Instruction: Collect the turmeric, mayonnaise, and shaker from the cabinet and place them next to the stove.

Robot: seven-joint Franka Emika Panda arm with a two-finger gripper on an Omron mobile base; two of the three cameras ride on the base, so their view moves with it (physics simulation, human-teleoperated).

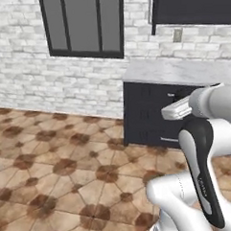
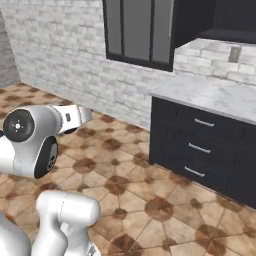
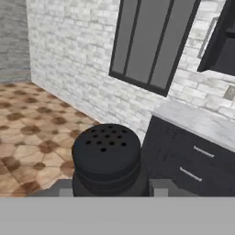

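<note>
One of three items held: the shaker (image 3: 106, 158), squat and black with a perforated rounded top, upright in the gripper (image 3: 110, 189). Closed to a narrow gap on the shaker's body, one finger tip (image 3: 65, 188) pressed at either side. Seen in the hand view above the patterned tile floor (image 3: 27, 137), well apart from any surface to set it on.

Faced a white brick wall (image 1: 23, 55) with a dark-framed window (image 1: 84, 23). Noted to the right of the window a marble-topped counter (image 2: 215, 95) over dark drawers (image 2: 200, 145) with silver handles, and above that the lower edge of the black cabinet (image 2: 230, 20). Stood the arm's white links up from the base in both base views, over open floor and short of the counter.

Judged the fetching part done for the shaker at least, since held clear of the cabinet. Judged its placing beside the stove not yet done. Could not tell from these views whether the turmeric and the mayonnaise were already delivered or waiting on the shelf. Left, by this reckoning: reach the stove, set the shaker down beside it upright, release, then see to whatever remains of the other two.
</note>
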